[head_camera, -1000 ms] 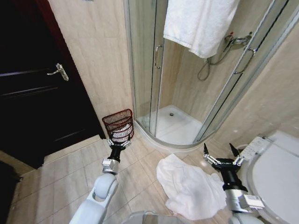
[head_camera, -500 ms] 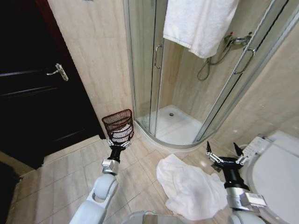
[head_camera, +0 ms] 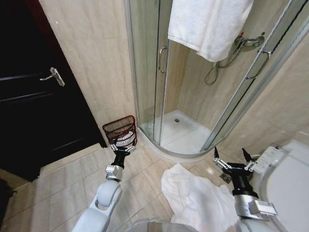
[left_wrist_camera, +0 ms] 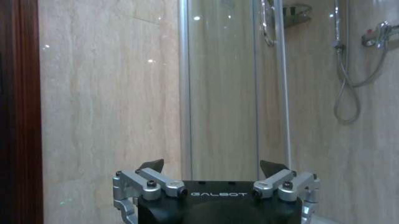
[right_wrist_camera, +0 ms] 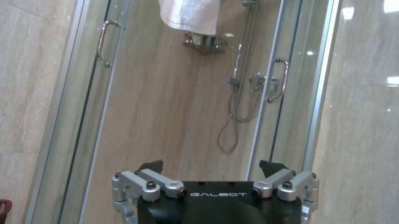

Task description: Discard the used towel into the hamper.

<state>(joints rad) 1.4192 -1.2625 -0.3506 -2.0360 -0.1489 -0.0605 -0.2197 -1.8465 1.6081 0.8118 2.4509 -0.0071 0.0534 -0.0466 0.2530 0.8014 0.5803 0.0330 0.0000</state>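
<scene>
The used towel (head_camera: 193, 198), white and crumpled, lies on the tiled floor in front of the shower. The hamper (head_camera: 119, 129), a small dark reddish-brown openwork basket, stands against the wall left of the shower, with something white inside it. My left gripper (head_camera: 121, 145) is held out level, higher than the hamper, open and empty; the left wrist view shows its open fingers (left_wrist_camera: 212, 164) facing the wall and shower glass. My right gripper (head_camera: 230, 153) hovers open and empty above the towel's right edge, and the right wrist view shows it (right_wrist_camera: 212, 164) pointing at the shower.
A glass corner shower (head_camera: 166, 72) with a raised white tray (head_camera: 186, 135) fills the middle. A second white towel (head_camera: 207, 24) hangs over its top. A dark door (head_camera: 34, 92) is at the left and a white toilet (head_camera: 287, 179) at the right. Bare floor tiles (head_camera: 72, 179) lie front left.
The whole head picture has shifted a little, so the camera moved. The right gripper drifted slightly to the right. The towel and hamper stay where they were, and both grippers remain open.
</scene>
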